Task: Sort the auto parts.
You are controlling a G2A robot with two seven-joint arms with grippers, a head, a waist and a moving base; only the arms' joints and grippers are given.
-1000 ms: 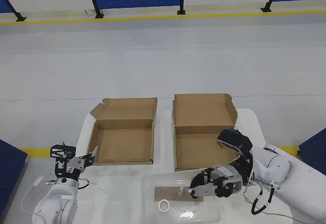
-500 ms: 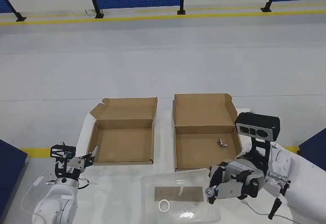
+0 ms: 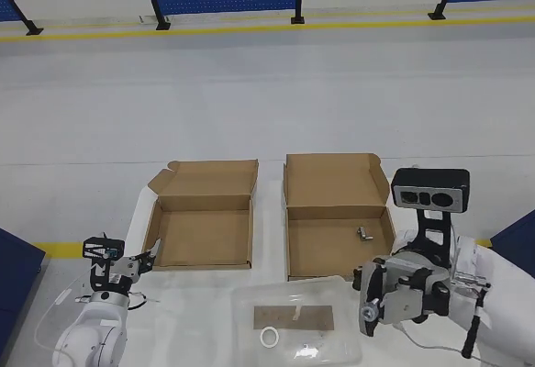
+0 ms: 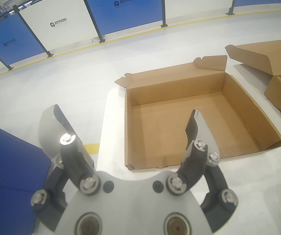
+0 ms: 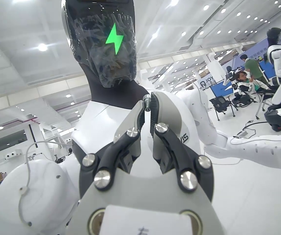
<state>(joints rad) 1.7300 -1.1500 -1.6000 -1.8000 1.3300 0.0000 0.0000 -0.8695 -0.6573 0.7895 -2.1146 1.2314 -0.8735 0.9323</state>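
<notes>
Left gripper: at the near left edge of the white table, just near-left of the left box; jaws spread wide, nothing between them.
Left box: open brown cardboard, lid flap standing on its far side.
Clear tray: see-through plastic, near the middle, in front of both boxes.
Tray contents: a brown card strip, a thin white ring and a small silvery piece.
Right box: open brown cardboard; a small bent metal part lies on its floor, towards the right wall.
Right gripper: raised just right of the tray, near side of the right box, turned up; fingers almost closed.
Threaded bolt: short, silvery, ridged, pinched at the right gripper's fingertips.
</notes>
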